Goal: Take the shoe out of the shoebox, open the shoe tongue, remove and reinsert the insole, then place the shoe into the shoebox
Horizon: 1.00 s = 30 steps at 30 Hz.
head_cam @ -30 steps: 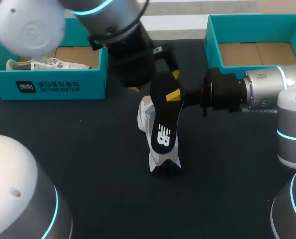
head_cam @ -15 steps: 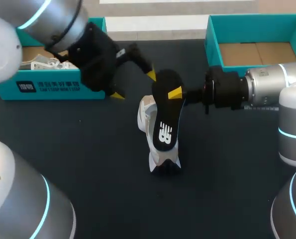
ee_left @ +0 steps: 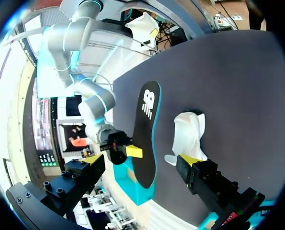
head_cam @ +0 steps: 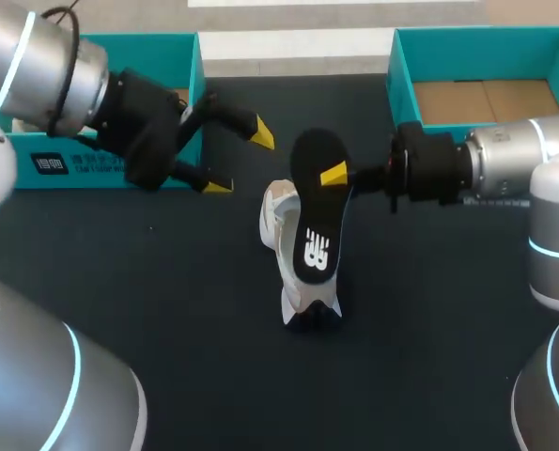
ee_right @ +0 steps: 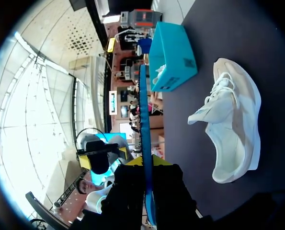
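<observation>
Hanging over the middle of the table, the insole (head_cam: 315,216) is pinched near its 12 o'clock end by the right gripper (head_cam: 335,176), whose fingers close on it from two sides. Its long axis runs roughly from 12 to 6 o'clock in the head view, and its free end dips toward 6. The white sneaker (head_cam: 277,221) sits on the table just beneath it. The sneaker is offset slightly toward 9 o'clock, and its own length follows nearly the same 12-to-6 line. From these views I cannot tell which end of the sneaker is the toe.

The left gripper (head_cam: 237,160) has its fingers spread wide and holds nothing. It sits at about 10 o'clock from the sneaker, apart from it and close to the left shoebox (head_cam: 63,167). The right shoebox (head_cam: 403,94) stands at about 2 o'clock.

The step in hand looks like reinsertion. The right arm is the nearer one and already carries the piece. The move depends on bringing the insole's lower end over the sneaker's opening, a small shift toward 9 o'clock, while the free left gripper could steady the sneaker.
</observation>
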Motion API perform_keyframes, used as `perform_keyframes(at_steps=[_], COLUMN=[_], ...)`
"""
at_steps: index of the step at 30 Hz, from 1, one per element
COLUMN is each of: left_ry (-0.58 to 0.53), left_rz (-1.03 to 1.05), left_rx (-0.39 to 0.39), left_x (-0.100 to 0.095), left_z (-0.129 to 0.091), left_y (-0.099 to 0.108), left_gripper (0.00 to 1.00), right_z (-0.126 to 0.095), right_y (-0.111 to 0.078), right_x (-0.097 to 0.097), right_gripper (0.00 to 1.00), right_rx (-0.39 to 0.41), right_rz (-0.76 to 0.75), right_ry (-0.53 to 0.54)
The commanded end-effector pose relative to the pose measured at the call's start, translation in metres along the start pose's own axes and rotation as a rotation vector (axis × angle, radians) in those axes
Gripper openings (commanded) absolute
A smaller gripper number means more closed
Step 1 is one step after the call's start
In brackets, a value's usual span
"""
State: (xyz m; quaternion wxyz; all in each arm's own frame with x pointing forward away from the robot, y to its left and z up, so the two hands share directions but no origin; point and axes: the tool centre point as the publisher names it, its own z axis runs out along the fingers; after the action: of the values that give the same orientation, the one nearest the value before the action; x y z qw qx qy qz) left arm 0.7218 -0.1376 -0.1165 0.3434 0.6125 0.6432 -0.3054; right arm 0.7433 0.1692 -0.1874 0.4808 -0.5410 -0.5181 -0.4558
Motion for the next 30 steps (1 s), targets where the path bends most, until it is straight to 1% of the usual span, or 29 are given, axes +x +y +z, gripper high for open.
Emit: perform_keyframes(at_steps=[1,2,3,4,5,7,8,13,18,26,27,28,30], left_ry=[-0.276,-0.276,-0.330,-0.339,-0.363,-0.404,-0.423,-0.528,-0.548,-0.574,-0.576,-0.578,-0.580], left_rz=[0.002,0.002,-0.050,-0.023,-0.025,-0.030,-0.034,-0.057,-0.070,-0.088,-0.090,-0.088,-0.082], left_rx=[-0.008,-0.008,-0.009,-0.023,-0.018,-0.041,-0.039,-0.080,-0.098,-0.102,-0.101,-0.101,-0.095], left_x=[0.005,0.005,0.008,0.012,0.017,0.020,0.021,0.025,0.027,0.019,0.017,0.015,0.012], left_z=[0.001,0.001,0.005,0.007,0.011,0.014,0.015,0.025,0.040,0.056,0.058,0.060,0.064], left_y=[-0.004,-0.004,-0.002,0.000,0.002,0.006,0.007,0.019,0.028,0.036,0.037,0.039,0.041], left_gripper=[1.00,1.00,1.00,1.00,1.00,1.00,1.00,1.00,1.00,1.00,0.99,0.89,0.81], right_z=[-0.004,-0.004,-0.004,-0.004,-0.004,-0.003,-0.002,0.002,0.008,0.021,0.023,0.025,0.027], right_y=[-0.005,-0.006,-0.007,-0.007,-0.007,-0.007,-0.007,-0.007,-0.009,-0.016,-0.017,-0.018,-0.019], right_x=[0.002,0.004,0.005,0.006,0.007,0.009,0.010,0.017,0.023,0.026,0.026,0.027,0.027], right_gripper=[0.00,0.00,0.00,0.00,0.00,0.00,0.00,0.00,0.00,0.00,0.00,0.00,0.00], right_rx=[-0.025,-0.030,-0.033,-0.041,-0.037,-0.035,-0.034,-0.029,-0.019,-0.003,-0.002,0.000,0.003], right_rz=[-0.002,-0.003,-0.014,-0.018,-0.012,-0.003,-0.003,-0.006,-0.005,-0.003,-0.002,-0.002,-0.002], right_ry=[0.007,0.012,0.021,0.033,0.031,0.033,0.035,0.055,0.066,0.079,0.081,0.083,0.086])
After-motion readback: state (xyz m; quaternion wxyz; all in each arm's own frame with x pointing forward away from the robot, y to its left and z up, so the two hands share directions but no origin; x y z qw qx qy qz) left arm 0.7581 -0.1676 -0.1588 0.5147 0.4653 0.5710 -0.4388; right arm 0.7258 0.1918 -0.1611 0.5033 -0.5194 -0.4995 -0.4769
